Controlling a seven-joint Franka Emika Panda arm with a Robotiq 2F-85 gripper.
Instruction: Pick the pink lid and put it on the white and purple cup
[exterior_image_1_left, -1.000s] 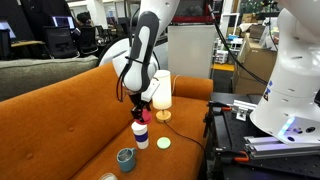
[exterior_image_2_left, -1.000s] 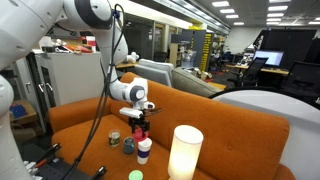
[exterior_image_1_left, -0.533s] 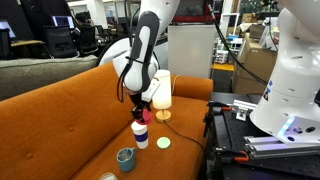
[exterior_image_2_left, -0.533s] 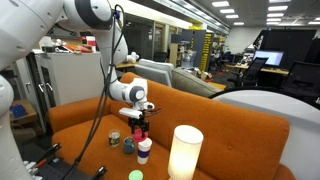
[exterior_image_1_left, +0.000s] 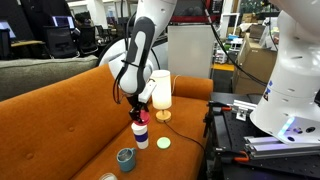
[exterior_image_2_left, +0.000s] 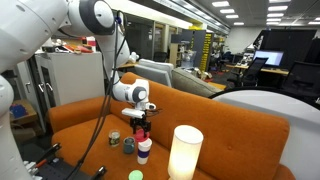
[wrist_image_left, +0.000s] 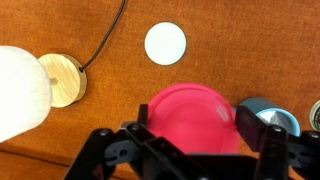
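Note:
My gripper (exterior_image_1_left: 140, 111) (exterior_image_2_left: 140, 127) is shut on the pink lid (wrist_image_left: 192, 118), one finger (wrist_image_left: 248, 120) on each side of its rim. In both exterior views the lid (exterior_image_1_left: 140, 120) sits at the mouth of the white and purple cup (exterior_image_1_left: 141, 136) (exterior_image_2_left: 144, 151), which stands upright on the orange sofa seat. Whether the lid rests on the rim or hangs just above it, I cannot tell. The lid hides the cup in the wrist view.
A squat grey-teal cup (exterior_image_1_left: 126, 157) (wrist_image_left: 270, 110) stands close beside the gripper. A pale flat disc (exterior_image_1_left: 164, 142) (wrist_image_left: 165, 43) lies on the seat. A white lamp (exterior_image_1_left: 161, 92) (exterior_image_2_left: 185, 152) with a wooden base (wrist_image_left: 62, 80) and a cord stands nearby.
The gripper has come down slightly with the pink lid, closing the gap to the cup's mouth. The arm's upper links have shifted a little.

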